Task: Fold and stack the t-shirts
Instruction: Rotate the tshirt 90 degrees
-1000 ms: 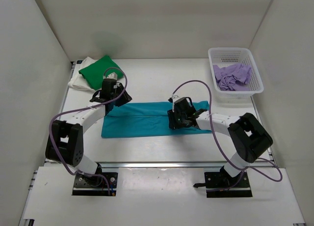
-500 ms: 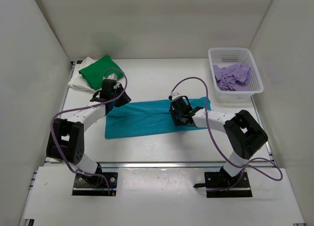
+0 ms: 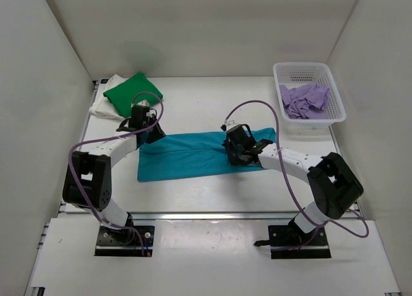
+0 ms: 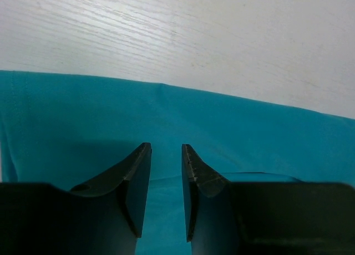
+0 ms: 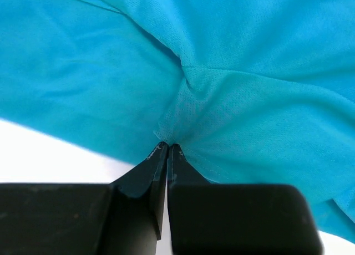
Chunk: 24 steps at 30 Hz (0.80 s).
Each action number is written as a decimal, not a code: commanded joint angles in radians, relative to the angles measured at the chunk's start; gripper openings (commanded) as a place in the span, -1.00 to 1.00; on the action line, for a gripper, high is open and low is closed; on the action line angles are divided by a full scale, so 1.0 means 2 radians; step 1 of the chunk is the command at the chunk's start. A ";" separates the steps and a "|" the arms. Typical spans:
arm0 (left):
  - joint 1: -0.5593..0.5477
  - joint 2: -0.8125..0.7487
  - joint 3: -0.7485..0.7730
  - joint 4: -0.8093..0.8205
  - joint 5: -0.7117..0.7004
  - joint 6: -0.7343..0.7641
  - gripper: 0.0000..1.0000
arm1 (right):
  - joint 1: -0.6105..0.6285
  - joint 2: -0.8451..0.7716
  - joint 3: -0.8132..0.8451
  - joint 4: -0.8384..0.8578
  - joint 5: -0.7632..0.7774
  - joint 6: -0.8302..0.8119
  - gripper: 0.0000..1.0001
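While your right gripper [image 5: 167, 147] has its fingers pressed together on a small pucker of the teal shirt [image 3: 193, 156], that bite looks thin, maybe only the top layer, so a lift from here could peel one ply away and undo the long folded strip lying across the middle of the table [image 3: 206, 103]. Your left gripper [image 4: 166, 149] sits over the shirt's far-left corner with its fingers a little apart and nothing visibly caught between them; if you pull with the right side before the left has a hold, the whole strip is likely to drag or skew instead of folding. Closing the left fingers where they are may also miss the hem, since the cloth edge lies beyond the tips. Watch the sweep, too: the green shirt [image 3: 132, 91] rests on the cream-white one [image 3: 103, 106] just behind the left arm, and a careless swing could knock that pile. The lilac shirt [image 3: 304, 100] waits in the basket [image 3: 302, 67], well apart.
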 commanded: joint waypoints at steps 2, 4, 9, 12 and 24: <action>0.020 -0.013 0.021 -0.030 -0.012 0.018 -0.19 | -0.017 -0.038 -0.001 -0.015 -0.047 0.003 -1.00; 0.026 -0.019 0.024 -0.037 -0.012 0.025 -0.15 | -0.026 -0.037 0.004 -0.019 -0.068 0.004 -0.99; 0.019 -0.033 0.020 -0.065 -0.084 0.057 0.05 | -0.029 -0.007 0.003 -0.048 -0.051 0.010 -0.77; 0.031 -0.033 0.005 -0.061 -0.075 0.055 0.08 | -0.041 -0.017 -0.018 -0.024 -0.066 0.020 -0.49; 0.026 0.007 0.014 -0.028 -0.034 0.033 -0.12 | -0.132 -0.067 -0.060 0.070 -0.192 0.055 -0.99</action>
